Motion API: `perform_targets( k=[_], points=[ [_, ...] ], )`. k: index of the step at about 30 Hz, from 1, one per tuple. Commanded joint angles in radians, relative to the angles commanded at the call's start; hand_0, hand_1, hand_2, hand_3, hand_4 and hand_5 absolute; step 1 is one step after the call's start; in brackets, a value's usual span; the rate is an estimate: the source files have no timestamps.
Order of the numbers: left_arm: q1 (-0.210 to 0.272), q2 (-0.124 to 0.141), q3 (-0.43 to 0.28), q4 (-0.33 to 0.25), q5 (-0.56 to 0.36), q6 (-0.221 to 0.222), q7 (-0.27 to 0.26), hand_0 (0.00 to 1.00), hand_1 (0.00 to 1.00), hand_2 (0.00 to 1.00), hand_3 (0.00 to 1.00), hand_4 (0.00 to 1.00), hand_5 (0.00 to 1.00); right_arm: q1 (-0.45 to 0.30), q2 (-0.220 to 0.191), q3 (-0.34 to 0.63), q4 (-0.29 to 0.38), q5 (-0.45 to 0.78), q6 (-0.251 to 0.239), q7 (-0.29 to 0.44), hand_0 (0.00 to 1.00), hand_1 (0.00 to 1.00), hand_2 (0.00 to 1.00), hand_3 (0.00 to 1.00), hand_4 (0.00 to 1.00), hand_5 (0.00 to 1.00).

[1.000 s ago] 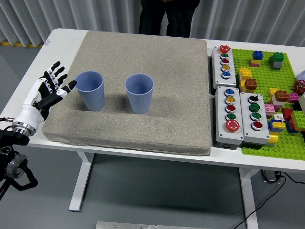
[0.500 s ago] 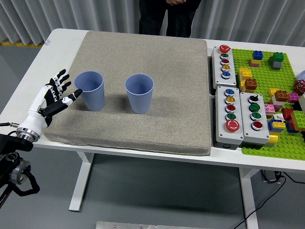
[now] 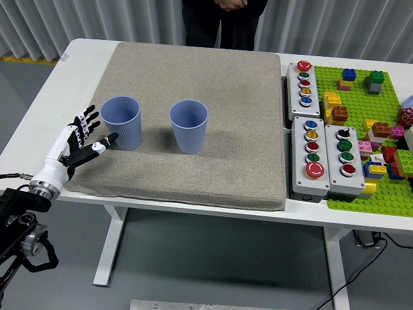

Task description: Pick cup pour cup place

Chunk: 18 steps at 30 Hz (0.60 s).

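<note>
The left hand (image 3: 80, 139) reaches in from the lower left over the near-left corner of the grey mat (image 3: 193, 123), its fingers spread and holding nothing; the thumb tip points toward the left blue cup (image 3: 122, 122) and lies close to its lower wall, though contact cannot be made out. That cup stands upright on the left part of the mat, open end up. The second blue cup (image 3: 189, 126) stands upright to its right, apart from it, near the middle of the mat. Both look alike, ribbed and pale blue, and whether either holds anything cannot be told. The mat lies on the white table (image 3: 84, 55). To the right of the mat sit three grey button boxes (image 3: 321, 155) with coloured buttons, and beyond them a green baseplate (image 3: 371, 139) carrying assorted toy bricks. A person (image 3: 219, 19) in dark clothing stands at the far side of the table, hands held together in front of the body, away from the objects
</note>
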Motion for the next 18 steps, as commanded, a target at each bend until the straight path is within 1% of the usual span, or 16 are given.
perform_targets(
  k=[5, 8, 12, 18],
  points=[
    [-0.010, -0.011, 0.007, 0.014, 0.011, 0.004, 0.000, 0.998, 0.961, 0.998, 0.998, 0.899, 0.291, 0.001, -0.001, -0.001, 0.000, 0.003, 0.000, 0.001, 0.688, 0.657, 0.578, 0.583, 0.002, 0.017],
    [-0.023, -0.023, 0.009, 0.029, 0.013, 0.008, -0.001, 0.998, 0.961, 0.998, 0.998, 0.899, 0.291, 0.004, -0.001, -0.007, 0.000, 0.014, -0.002, 0.002, 0.688, 0.657, 0.578, 0.583, 0.002, 0.017],
    [-0.044, -0.034, 0.019, 0.044, 0.018, 0.010, 0.000, 0.998, 0.960, 0.998, 0.998, 0.898, 0.290, 0.006, -0.001, -0.011, 0.000, 0.022, -0.004, 0.003, 0.688, 0.657, 0.579, 0.583, 0.002, 0.018],
    [-0.051, -0.044, 0.027, 0.053, 0.025, 0.011, 0.002, 0.998, 0.960, 0.998, 0.998, 0.897, 0.291, 0.007, -0.001, -0.018, 0.000, 0.030, -0.005, 0.003, 0.688, 0.657, 0.579, 0.583, 0.002, 0.017]
  ],
)
